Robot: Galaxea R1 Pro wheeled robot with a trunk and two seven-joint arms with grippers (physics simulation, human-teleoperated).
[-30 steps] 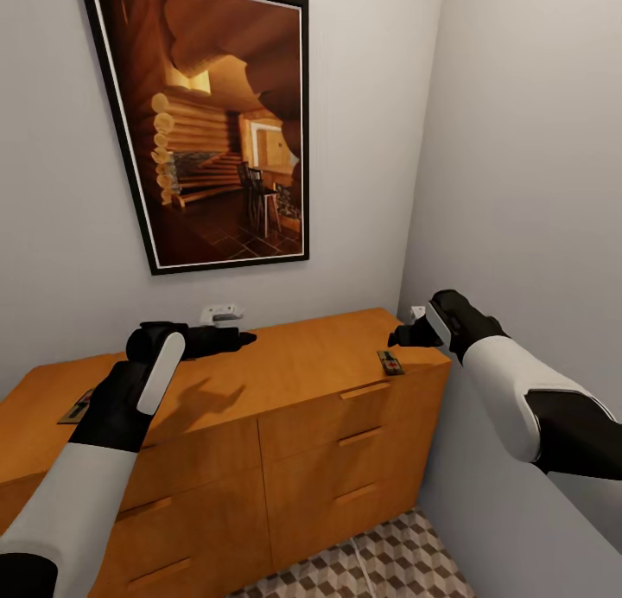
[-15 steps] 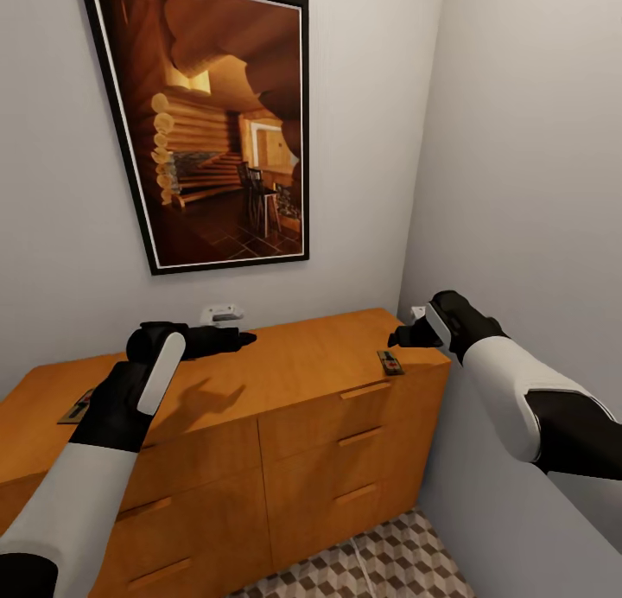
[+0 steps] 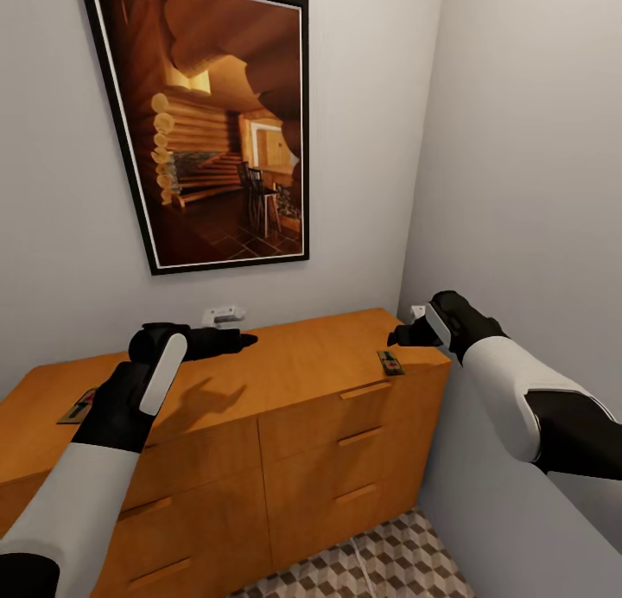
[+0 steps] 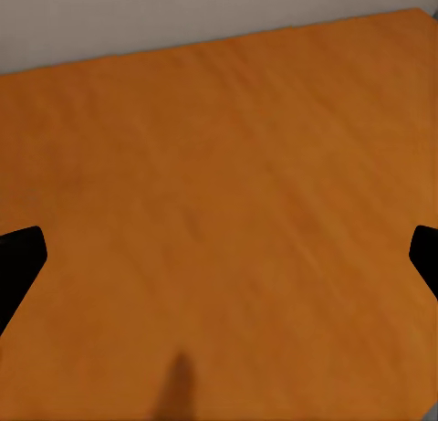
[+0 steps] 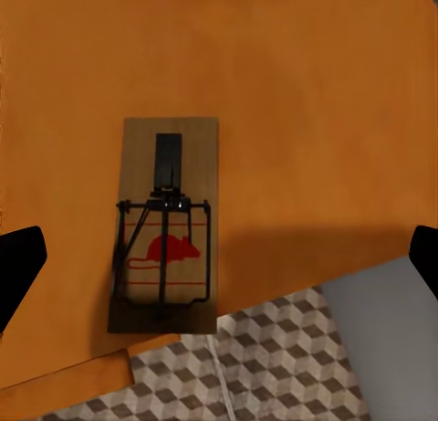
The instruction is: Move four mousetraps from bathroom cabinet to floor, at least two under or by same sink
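The robot is facing a corner of the room, where the cabinet (image 3: 259,408) is standing against a grey wall under a large framed picture (image 3: 216,123) of a log-cabin interior. Both arms are reaching out over the smooth orange-brown top. The left pincer (image 3: 238,340) is hovering above the middle of the top; seen from the camera on that arm, its two dark fingertips (image 4: 18,266) are sitting far apart at the edges of the picture with nothing but bare wood between them, so it is standing wide open and holding nothing. The right pincer (image 3: 399,337) is hanging over the cabinet's right end, close to the side wall, and its fingertips (image 5: 20,257) are likewise spread wide and empty. Below it, one of the mousetraps (image 5: 164,225) is lying flat on the top, right at the front edge near the right corner, its dark wire bar and a red mouse mark showing on the wood; from the head camera the same trap (image 3: 390,362) is appearing as a small board just beside that corner. A second mousetrap (image 3: 78,405) is lying flat near the far left end of the top, partly hidden behind the left forearm. A small white fitting (image 3: 223,315) is sticking out of the wall behind the cabinet. A patch of the bathroom floor (image 3: 380,563), tiled in the cube pattern, is showing in front of the cabinet's drawers.
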